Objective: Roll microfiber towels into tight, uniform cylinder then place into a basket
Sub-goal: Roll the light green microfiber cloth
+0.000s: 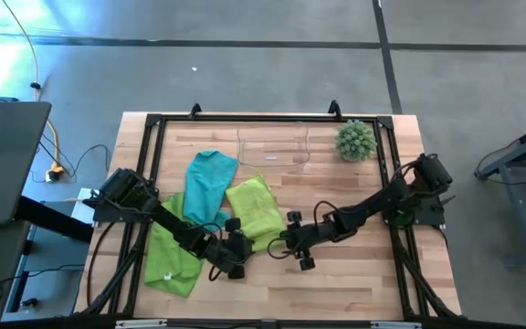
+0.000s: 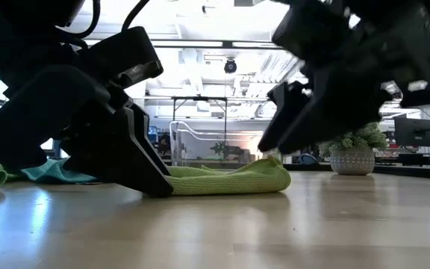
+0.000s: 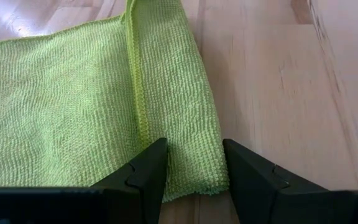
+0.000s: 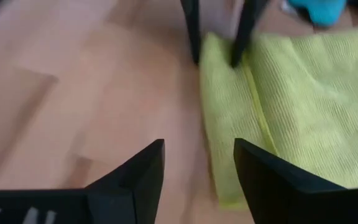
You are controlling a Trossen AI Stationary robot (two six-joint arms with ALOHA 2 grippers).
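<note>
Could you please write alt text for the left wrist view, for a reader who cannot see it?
The left pincer is open, its two dark fingers straddling the folded edge of a lime green microfiber towel. The towel lies flat on the pale wooden table, one edge folded over along a stitched hem.

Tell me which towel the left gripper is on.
The lime green towel at mid-table: the left gripper straddles its folded edge. The teal towel and other green towel lie untouched.

Towels (image 1: pixel 210 215) lie before the basket (image 1: pixel 274 146) (table's left).
</note>
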